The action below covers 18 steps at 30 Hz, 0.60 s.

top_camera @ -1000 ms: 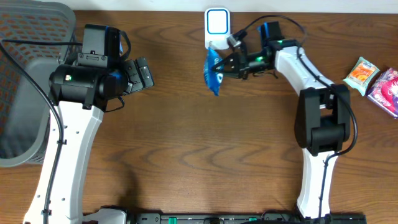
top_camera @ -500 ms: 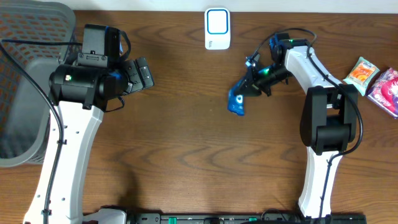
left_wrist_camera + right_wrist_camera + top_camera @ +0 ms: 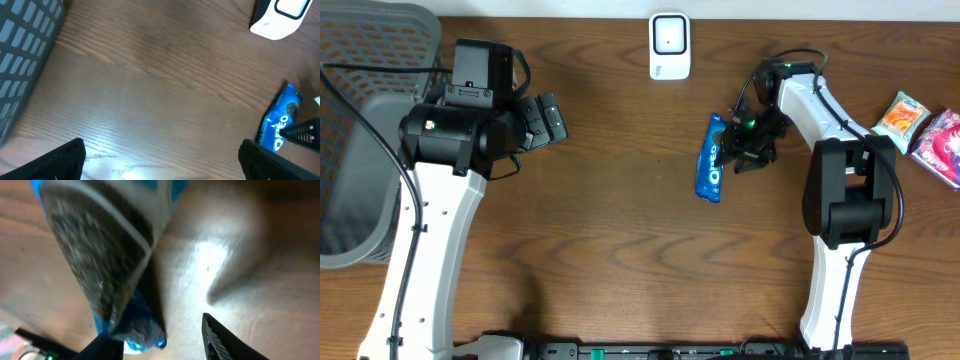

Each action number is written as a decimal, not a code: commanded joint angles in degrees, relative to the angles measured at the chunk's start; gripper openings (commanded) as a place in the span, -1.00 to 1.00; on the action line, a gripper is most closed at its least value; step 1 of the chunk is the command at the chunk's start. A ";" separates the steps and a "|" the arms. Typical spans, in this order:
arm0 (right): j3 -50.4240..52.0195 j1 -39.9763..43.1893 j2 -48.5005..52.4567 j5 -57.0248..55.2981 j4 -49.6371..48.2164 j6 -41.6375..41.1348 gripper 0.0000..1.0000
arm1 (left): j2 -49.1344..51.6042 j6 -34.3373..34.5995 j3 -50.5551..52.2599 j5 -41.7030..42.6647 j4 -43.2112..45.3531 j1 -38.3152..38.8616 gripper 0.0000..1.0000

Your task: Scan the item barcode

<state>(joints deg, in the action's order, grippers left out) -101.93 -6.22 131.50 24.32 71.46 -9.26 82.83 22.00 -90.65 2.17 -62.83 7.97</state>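
Note:
The item is a blue Oreo cookie packet [image 3: 711, 158] lying flat on the wooden table, right of centre. It also shows at the right edge of the left wrist view, as the packet [image 3: 280, 120]. The white barcode scanner [image 3: 669, 45] stands at the table's back edge. My right gripper [image 3: 744, 148] hovers at the packet's right side, open. In the right wrist view the packet's end [image 3: 115, 280] rests against one finger [image 3: 105, 349], with a clear gap to the other finger [image 3: 220, 340]. My left gripper [image 3: 545, 118] is wide open over bare wood, far left of the packet.
A grey mesh basket [image 3: 360, 130] fills the left edge. Two snack packets lie at the far right: an orange one [image 3: 900, 115] and a pink one [image 3: 940, 145]. The scanner [image 3: 280, 17] shows at the top right of the left wrist view.
The right gripper carried the packet from in front of the scanner down and right, set it on the table and opened. The left arm has not moved.

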 commanded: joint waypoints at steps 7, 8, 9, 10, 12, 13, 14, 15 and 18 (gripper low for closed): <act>-0.11 -1.46 -1.42 3.67 -8.94 -4.04 0.20 | -0.09 -0.98 -0.22 -0.74 -0.15 -0.28 0.96; -0.09 -1.95 -1.40 3.63 -9.90 -4.04 0.21 | -0.09 -0.98 -0.22 -0.74 -0.15 -0.28 0.96; -0.04 -2.32 -1.36 3.63 -10.58 -4.04 0.22 | -0.09 -1.01 -0.22 -0.74 -0.13 -0.28 0.95; -0.04 -2.91 -1.25 3.26 -11.47 -4.15 0.22 | -0.09 -0.98 -0.22 -0.74 -0.15 -0.28 0.95; 0.00 -4.00 -1.07 -0.66 -12.00 -7.17 0.10 | -0.09 -0.98 -0.22 -0.74 -0.15 -0.28 0.96; 0.07 -4.42 -1.07 -2.80 -11.96 -8.39 0.00 | -0.09 -0.98 -0.22 -0.74 -0.15 -0.28 0.96; 0.26 -5.05 -1.05 -6.10 -11.96 -9.79 -0.11 | -0.09 -1.01 -0.22 -0.74 -0.15 -0.28 0.96; 0.48 -5.66 -1.05 -9.05 -11.98 -11.02 -0.23 | -0.09 -1.01 -0.22 -0.74 -0.15 -0.28 0.96; 0.52 -7.50 -1.05 -12.59 -12.74 -12.55 -0.69 | -0.09 -1.01 -0.22 -0.74 -0.15 -0.28 0.96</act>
<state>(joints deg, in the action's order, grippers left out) -101.93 -12.01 131.50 18.63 59.29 -17.80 82.83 22.00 -90.65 2.17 -62.83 7.97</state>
